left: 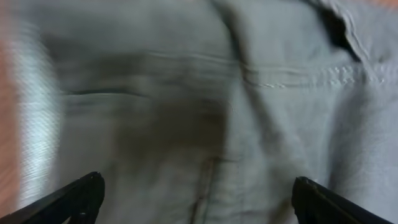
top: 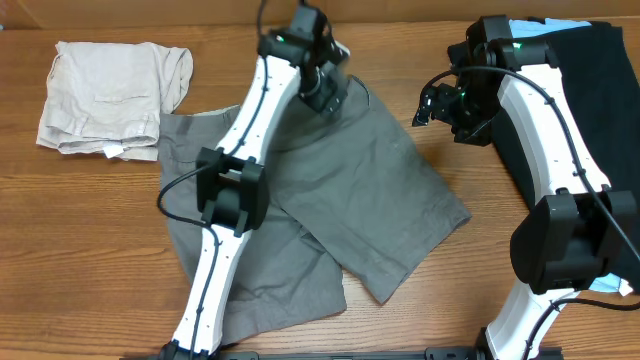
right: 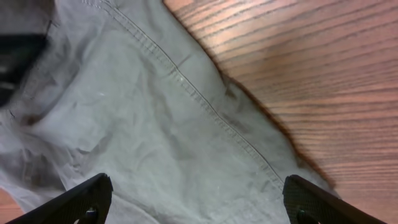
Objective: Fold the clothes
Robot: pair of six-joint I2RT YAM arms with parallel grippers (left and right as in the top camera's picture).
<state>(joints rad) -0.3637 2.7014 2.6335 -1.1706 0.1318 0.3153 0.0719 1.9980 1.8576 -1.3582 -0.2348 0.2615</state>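
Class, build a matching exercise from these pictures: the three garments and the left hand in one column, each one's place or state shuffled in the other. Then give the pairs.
1. grey shorts
2. beige shorts
3. black garment
4. left hand

A. open, over grey cloth
B. folded, far left corner
C. spread out in the middle
D. far right side

Pairs: 1-C, 2-B, 3-D, 4-A
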